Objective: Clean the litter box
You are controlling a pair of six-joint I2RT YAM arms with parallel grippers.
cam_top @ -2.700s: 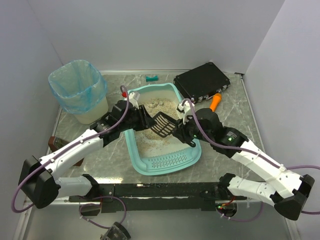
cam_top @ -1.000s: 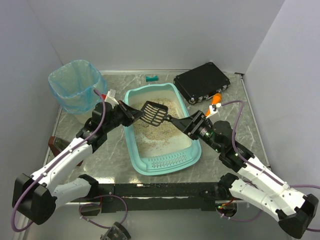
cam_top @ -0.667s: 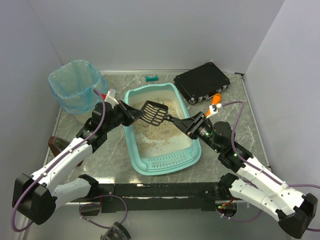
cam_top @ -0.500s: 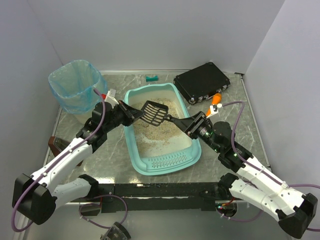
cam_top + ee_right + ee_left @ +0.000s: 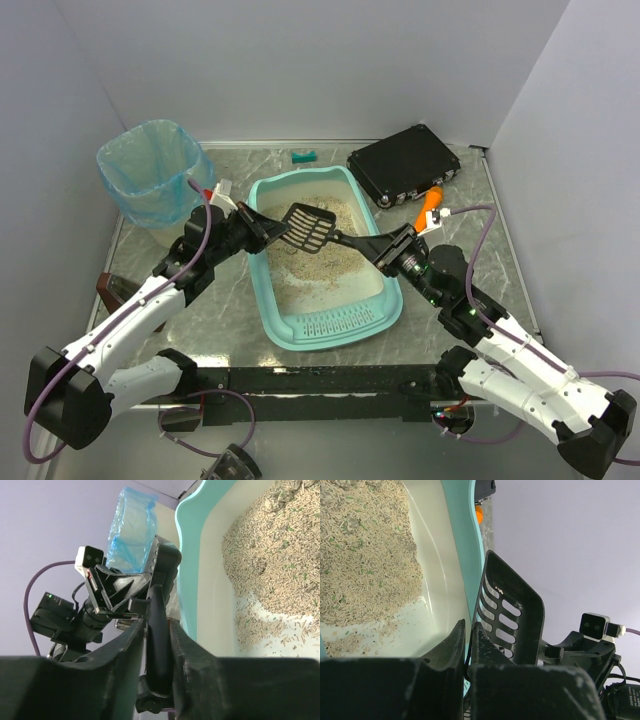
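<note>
The litter box (image 5: 262, 300) lies mid-table, its long sides running from near to far and its ribbed slotted lip at the near end. The litter (image 5: 365, 560) is heaped toward the far end, and cream floor shows bare nearer the lip. Above the far half I carry the black slotted scoop (image 5: 308, 227) between both arms, off the litter, with its blade toward the box's left wall.

My left gripper (image 5: 272, 228) is pinched tight on the blade's rim, just over the teal left edge. My right gripper (image 5: 378, 247) is closed round the handle, a finger pressed on each side, just above the right rim.

At the far right corner the black case (image 5: 405, 163) sits near the box, with an orange object (image 5: 430, 203) beside it. The blue-bagged bin (image 5: 155, 180) stands far left, apart from the box. A strip of marble table (image 5: 220, 310) shows between them. A small teal piece (image 5: 303, 156) lies near the back wall.
</note>
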